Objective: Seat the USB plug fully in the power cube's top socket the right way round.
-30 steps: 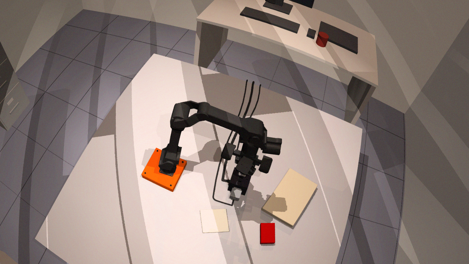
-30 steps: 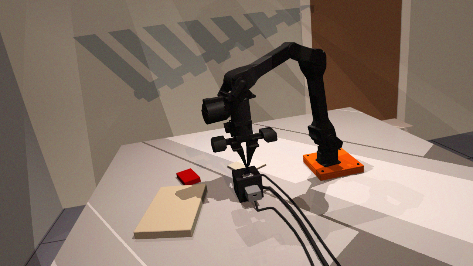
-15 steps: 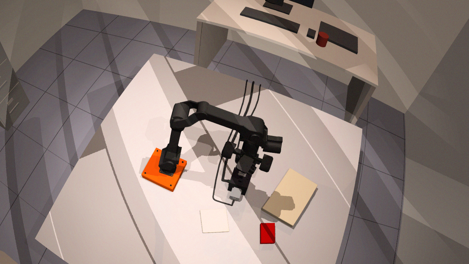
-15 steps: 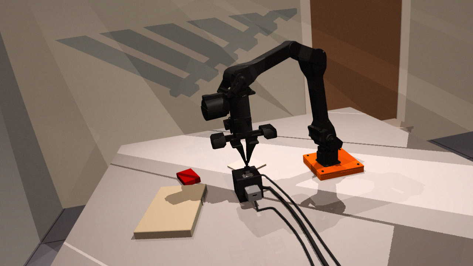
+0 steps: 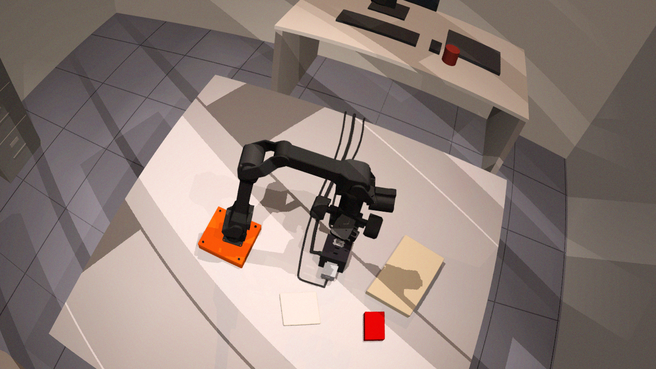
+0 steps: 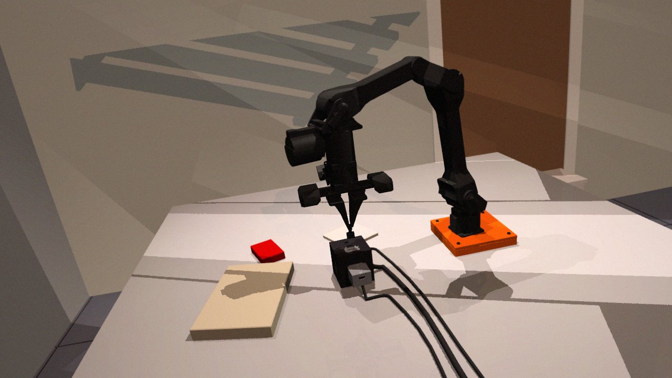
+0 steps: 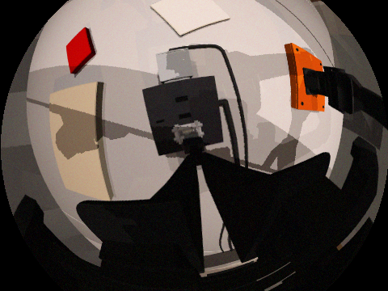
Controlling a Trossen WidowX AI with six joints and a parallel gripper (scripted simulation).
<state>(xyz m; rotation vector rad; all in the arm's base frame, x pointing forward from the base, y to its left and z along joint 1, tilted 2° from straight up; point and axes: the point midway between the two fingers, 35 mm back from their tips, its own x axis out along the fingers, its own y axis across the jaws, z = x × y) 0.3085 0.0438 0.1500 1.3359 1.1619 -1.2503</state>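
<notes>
The black power cube [image 5: 333, 254] [image 6: 339, 265] [image 7: 162, 106] stands on the table with a silvery socket fitting [image 6: 352, 248] [image 7: 187, 132] on its top. My gripper [image 6: 350, 229] [image 7: 197, 159] points down over the cube and is shut on the black USB plug [image 6: 349, 234] [image 7: 194, 145]. The plug is held at the fingertips and appears raised just above the socket, with no black body standing in the silvery fitting in the exterior view. The plug's metal end and which way round it faces cannot be made out. In the top view the arm hides the plug.
Grey adapters [image 5: 330, 269] [image 6: 359, 275] [image 7: 175, 65] are plugged into the cube's sides, with black cables [image 6: 409, 307] [image 7: 241, 111] trailing away. A tan block [image 5: 419, 257] [image 6: 249, 301] [image 7: 73, 174], red block [image 5: 374, 325] [image 6: 267, 250] [image 7: 81, 50] and cream square [image 5: 299, 308] [image 7: 190, 14] lie nearby.
</notes>
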